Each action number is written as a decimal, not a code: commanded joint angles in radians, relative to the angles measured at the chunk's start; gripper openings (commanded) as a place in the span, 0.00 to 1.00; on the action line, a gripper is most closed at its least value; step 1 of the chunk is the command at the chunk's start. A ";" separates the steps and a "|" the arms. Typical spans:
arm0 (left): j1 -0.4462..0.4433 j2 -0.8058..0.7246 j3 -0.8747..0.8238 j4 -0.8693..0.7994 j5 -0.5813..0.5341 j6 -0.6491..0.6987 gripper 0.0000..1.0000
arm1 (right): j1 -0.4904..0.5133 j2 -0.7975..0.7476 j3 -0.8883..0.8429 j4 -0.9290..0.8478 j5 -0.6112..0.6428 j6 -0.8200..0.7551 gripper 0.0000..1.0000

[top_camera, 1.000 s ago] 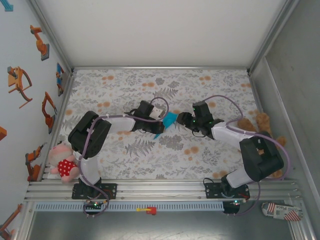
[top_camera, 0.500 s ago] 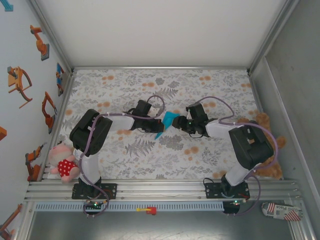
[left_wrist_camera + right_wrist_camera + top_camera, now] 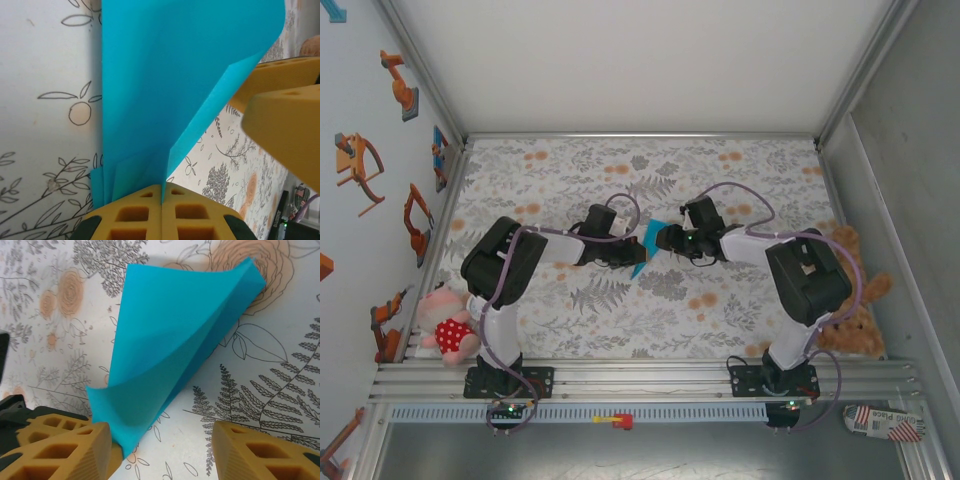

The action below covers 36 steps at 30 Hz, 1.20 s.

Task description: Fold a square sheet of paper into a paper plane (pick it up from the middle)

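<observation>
top external: your right gripper (image 3: pixel 666 240) is sliding in closer than a second ago, jaws half-open around the free corner of the blue paper (image 3: pixel 649 240), which your left gripper (image 3: pixel 626 254) is pinching over the tablecloth (image 3: pixel 720 290), so a regrip is looking near.

Black-and-white jointed arms (image 3: pixel 500 270), purple cables (image 3: pixel 732 186), yellow cut-out end effector pads (image 3: pixel 55 450).

The paper (image 3: pixel 648 240) is bright turquoise, partly folded, with overlapping layers and one curled flap. It sits at the centre of the top view. In the left wrist view the paper (image 3: pixel 165 75) rises from bottom centre to the top edge. In the right wrist view the paper (image 3: pixel 170 360) fans upward from lower left.
</observation>
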 commanded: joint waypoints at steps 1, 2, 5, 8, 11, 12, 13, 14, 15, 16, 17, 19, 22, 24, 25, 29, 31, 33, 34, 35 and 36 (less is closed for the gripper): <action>0.009 0.019 -0.018 0.051 0.029 -0.054 0.05 | 0.009 0.024 0.048 -0.048 0.015 -0.031 0.55; 0.011 0.020 -0.021 0.057 0.032 -0.059 0.05 | 0.011 0.031 0.057 -0.056 0.016 -0.034 0.55; 0.014 0.021 -0.024 0.070 0.038 -0.072 0.05 | 0.015 0.046 0.078 -0.074 0.022 -0.042 0.56; 0.015 0.022 -0.027 0.077 0.038 -0.075 0.06 | 0.018 0.067 0.092 -0.088 0.028 -0.046 0.57; 0.016 0.020 -0.030 0.073 0.036 -0.072 0.07 | 0.022 0.093 0.115 -0.123 0.051 -0.044 0.57; 0.016 0.020 -0.032 0.070 0.036 -0.072 0.07 | 0.023 0.102 0.123 -0.138 0.059 -0.044 0.57; 0.017 0.019 -0.032 0.071 0.035 -0.073 0.08 | 0.025 0.114 0.132 -0.153 0.072 -0.041 0.57; 0.016 0.018 -0.033 0.072 0.035 -0.072 0.09 | 0.026 0.125 0.141 -0.164 0.079 -0.038 0.57; 0.016 0.018 -0.033 0.070 0.035 -0.071 0.10 | 0.028 0.133 0.149 -0.173 0.085 -0.036 0.57; 0.016 0.016 -0.035 0.069 0.035 -0.070 0.11 | 0.029 0.145 0.157 -0.185 0.092 -0.031 0.56; 0.017 0.014 -0.036 0.066 0.034 -0.069 0.12 | 0.031 0.156 0.164 -0.195 0.099 -0.027 0.56; 0.016 0.008 -0.036 0.057 0.034 -0.066 0.14 | 0.034 0.171 0.175 -0.210 0.109 -0.017 0.56; 0.017 -0.006 -0.036 0.045 0.031 -0.057 0.18 | 0.038 0.187 0.184 -0.225 0.119 -0.009 0.56; 0.017 -0.015 -0.034 0.032 0.025 -0.050 0.20 | 0.039 0.192 0.188 -0.231 0.123 -0.006 0.56; 0.016 -0.020 -0.033 0.022 0.022 -0.045 0.20 | 0.040 0.194 0.188 -0.231 0.124 -0.005 0.56; 0.015 -0.041 -0.032 -0.004 0.010 -0.028 0.23 | 0.040 0.196 0.188 -0.232 0.124 -0.002 0.56; 0.016 -0.049 -0.033 -0.016 0.003 -0.021 0.24 | 0.042 0.198 0.190 -0.234 0.123 -0.002 0.56; 0.013 -0.056 -0.031 -0.029 -0.005 -0.011 0.25 | 0.042 0.199 0.191 -0.237 0.125 -0.003 0.56; 0.014 -0.060 -0.029 -0.036 -0.006 -0.007 0.25 | 0.043 0.201 0.193 -0.239 0.125 -0.002 0.56; 0.012 -0.061 -0.029 -0.040 -0.008 -0.003 0.26 | 0.043 0.204 0.194 -0.242 0.125 -0.002 0.56; 0.013 -0.063 -0.028 -0.045 -0.010 -0.002 0.26 | 0.043 0.205 0.197 -0.244 0.124 -0.002 0.56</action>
